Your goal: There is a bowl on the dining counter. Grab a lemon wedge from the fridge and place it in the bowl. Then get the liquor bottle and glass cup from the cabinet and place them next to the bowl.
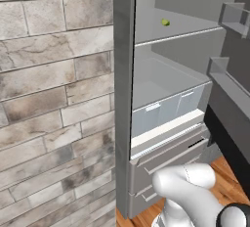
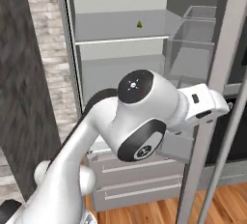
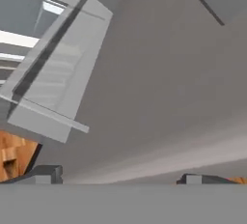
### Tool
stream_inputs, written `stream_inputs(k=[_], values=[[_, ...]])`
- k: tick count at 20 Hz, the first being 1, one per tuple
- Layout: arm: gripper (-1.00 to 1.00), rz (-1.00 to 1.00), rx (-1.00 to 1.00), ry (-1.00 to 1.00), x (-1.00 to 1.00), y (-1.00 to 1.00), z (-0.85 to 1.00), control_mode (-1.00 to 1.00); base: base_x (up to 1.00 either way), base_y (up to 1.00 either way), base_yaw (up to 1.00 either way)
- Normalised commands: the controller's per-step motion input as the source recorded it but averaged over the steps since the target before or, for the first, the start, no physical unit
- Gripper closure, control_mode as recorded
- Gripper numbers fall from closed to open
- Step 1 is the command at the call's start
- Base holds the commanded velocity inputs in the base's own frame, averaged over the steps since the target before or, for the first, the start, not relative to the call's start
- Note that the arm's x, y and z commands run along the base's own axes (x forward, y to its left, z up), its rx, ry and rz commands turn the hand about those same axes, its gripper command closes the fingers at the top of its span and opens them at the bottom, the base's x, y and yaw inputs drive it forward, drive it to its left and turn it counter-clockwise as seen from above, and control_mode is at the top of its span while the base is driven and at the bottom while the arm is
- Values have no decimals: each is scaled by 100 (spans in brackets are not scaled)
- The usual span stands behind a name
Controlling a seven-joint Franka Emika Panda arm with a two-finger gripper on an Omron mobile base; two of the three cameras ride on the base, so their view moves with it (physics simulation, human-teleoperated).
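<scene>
While the fridge (image 1: 161, 89) stands open across the right half of the left base frame, the step in hand is judged to be the first: fetching the lemon wedge (image 1: 165, 22). Arm (image 2: 144, 121) fills centre frame in the right base view, below the shelf (image 2: 120, 30). Wedge lies alone on that upper shelf, upper centre of frame, well apart from the claw (image 3: 120, 178). Claw tips sit apart at the hand view's bottom edge, released, nothing between them. Next move calls for pushing the fridge door further open.
</scene>
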Motion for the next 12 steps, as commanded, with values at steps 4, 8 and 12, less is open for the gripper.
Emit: stream_inputs(k=[4,8,12], values=[[-100,-3,0,-20,-51,-58,1,-100,0,0,0],[-100,-5,0,-28,-100,18,1,-100,0,0,0],[-100,-5,-1,-4,-68,97,0,-100,0,0,0]])
